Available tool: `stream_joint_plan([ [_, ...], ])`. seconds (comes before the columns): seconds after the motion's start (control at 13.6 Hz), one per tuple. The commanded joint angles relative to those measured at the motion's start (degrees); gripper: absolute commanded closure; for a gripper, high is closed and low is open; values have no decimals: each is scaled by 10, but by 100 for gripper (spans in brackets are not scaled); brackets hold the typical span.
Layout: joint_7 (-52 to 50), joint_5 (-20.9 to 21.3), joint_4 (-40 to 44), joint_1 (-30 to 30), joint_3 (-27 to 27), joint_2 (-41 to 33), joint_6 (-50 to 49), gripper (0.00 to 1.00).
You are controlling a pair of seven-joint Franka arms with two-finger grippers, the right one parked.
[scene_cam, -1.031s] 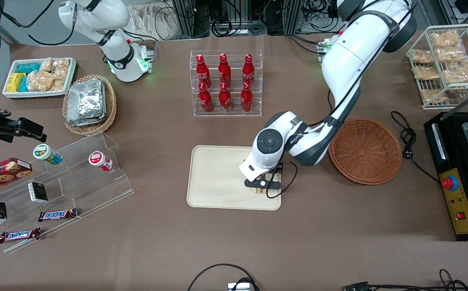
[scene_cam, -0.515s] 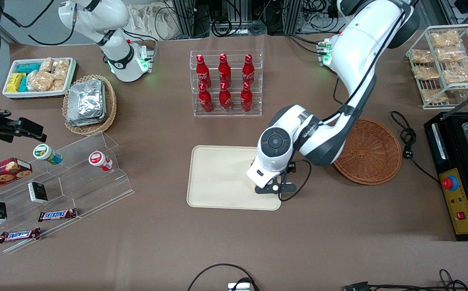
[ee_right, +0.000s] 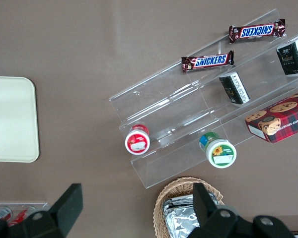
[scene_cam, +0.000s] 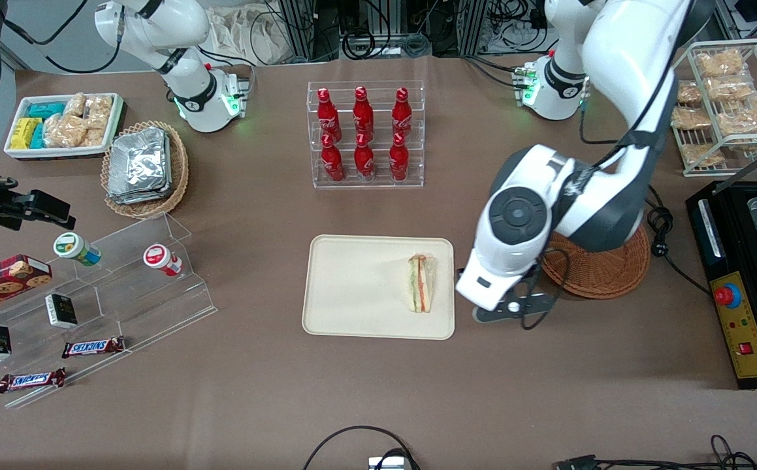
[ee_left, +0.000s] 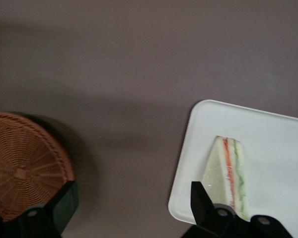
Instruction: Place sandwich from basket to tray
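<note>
The sandwich, a white-bread wedge with red and green filling, lies on the cream tray, close to the tray edge that faces the basket. My left gripper hovers open and empty above bare table between the tray and the basket. Its dark fingers stand wide apart. The reddish-brown wicker basket is partly covered by the arm in the front view. The part of it that shows holds nothing.
An acrylic rack of red bottles stands farther from the front camera than the tray. A wire rack of snack packs, a black machine and a coiled cable sit at the working arm's end. A tan basket with foil packs and stepped acrylic shelf lie toward the parked arm's end.
The gripper was down on the tray over the sandwich. It has let go, risen and moved off the tray toward the basket, leaving the sandwich lying in plain view.
</note>
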Motion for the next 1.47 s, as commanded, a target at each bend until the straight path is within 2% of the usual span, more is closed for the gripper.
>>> stream_joint_plan([
  [0.0,-3,6,-12,34,1,-37,-44,0],
  [0.15,1,6,-13,51,1,-49,-64,0],
  [0.59,101,-8,-46,88,3,-107,-82,0],
  [0.81,148,-62,-90,85,57,-157,-65,0],
  [1.03,297,-115,-137,84,125,-219,-61,0],
  [1.18,353,-128,-147,86,151,-250,-67,0],
  [1.4,378,-129,-172,88,152,-294,-71,0],
])
